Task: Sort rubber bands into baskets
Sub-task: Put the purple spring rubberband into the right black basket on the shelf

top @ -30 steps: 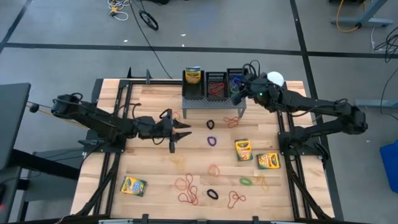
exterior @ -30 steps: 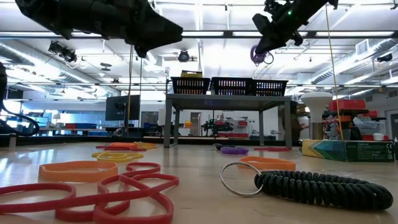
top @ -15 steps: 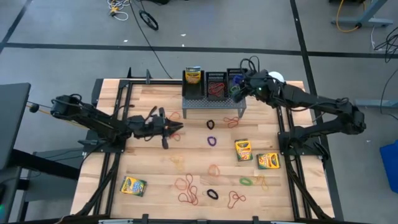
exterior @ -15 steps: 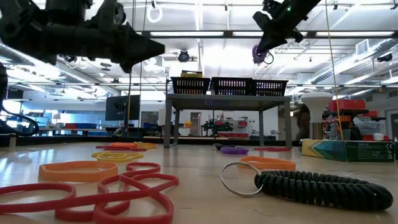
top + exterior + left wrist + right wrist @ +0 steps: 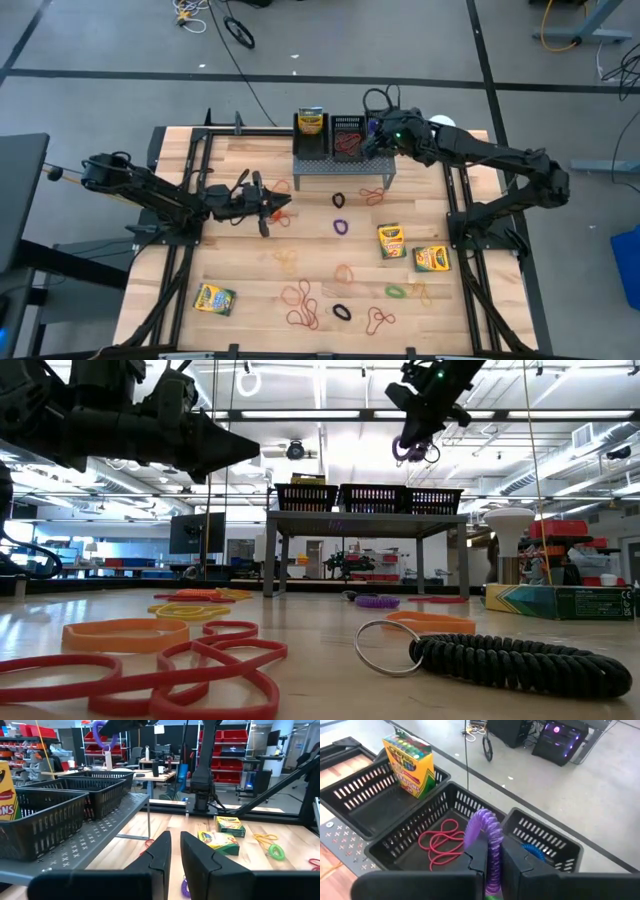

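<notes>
The right end effector (image 5: 490, 851), closed on a purple rubber band (image 5: 487, 832), was held above the right-hand basket, near the wall it shares with the middle basket (image 5: 405, 842).

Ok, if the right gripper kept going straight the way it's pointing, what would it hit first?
Probably the middle basket. The right gripper, shut on a purple rubber band, points down at it, roughly toward the red bands inside. Depth is unclear, so the wall shared with the blue-band basket is also possible.
</notes>
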`<state>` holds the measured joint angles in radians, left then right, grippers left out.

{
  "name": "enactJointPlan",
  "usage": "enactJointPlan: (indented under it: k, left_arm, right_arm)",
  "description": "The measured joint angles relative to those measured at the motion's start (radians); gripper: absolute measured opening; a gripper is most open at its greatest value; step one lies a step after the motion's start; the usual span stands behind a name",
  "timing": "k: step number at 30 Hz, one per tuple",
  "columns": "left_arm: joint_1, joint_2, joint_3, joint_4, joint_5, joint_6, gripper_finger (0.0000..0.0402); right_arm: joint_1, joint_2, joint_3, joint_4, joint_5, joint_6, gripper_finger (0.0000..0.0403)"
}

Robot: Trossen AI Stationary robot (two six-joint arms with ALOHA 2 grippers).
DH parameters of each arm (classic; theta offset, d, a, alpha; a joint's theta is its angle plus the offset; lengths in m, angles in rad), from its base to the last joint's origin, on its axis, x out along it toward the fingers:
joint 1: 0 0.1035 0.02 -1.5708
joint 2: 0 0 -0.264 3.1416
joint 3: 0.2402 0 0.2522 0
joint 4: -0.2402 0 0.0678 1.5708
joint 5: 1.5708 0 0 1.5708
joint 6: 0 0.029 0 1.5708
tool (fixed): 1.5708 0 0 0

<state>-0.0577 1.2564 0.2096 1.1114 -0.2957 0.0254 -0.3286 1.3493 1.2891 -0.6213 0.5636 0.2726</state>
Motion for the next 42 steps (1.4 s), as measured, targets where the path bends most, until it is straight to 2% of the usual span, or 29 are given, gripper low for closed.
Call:
enactJointPlan:
  k: [8, 15, 23, 34, 42]
  left_arm:
    - [-0.001, 0.0, 0.0, 0.0, 0.001, -0.002, 0.0046]
    - [-0.001, 0.0, 0.0, 0.0, 0.001, -0.002, 0.0046]
    - [-0.001, 0.0, 0.001, 0.0, 0.001, -0.011, 0.0046]
    - [-0.002, 0.0, 0.001, 0.0, 0.001, -0.035, 0.0046]
    - [-0.002, 0.0, 0.001, -0.001, 0.001, -0.035, 0.0046]
  right_arm:
    - [-0.009, 0.023, 0.001, 0.003, -0.006, 0.004, 0.003]
    - [-0.048, -0.028, 0.001, -0.014, -0.075, -0.037, 0.003]
    - [-0.146, -0.106, -0.059, -0.057, -0.171, -0.079, 0.0028]
    - [-0.289, -0.113, -0.102, -0.06, -0.26, -0.133, 0.0027]
    - [-0.315, -0.112, -0.086, -0.132, -0.281, -0.157, 0.0028]
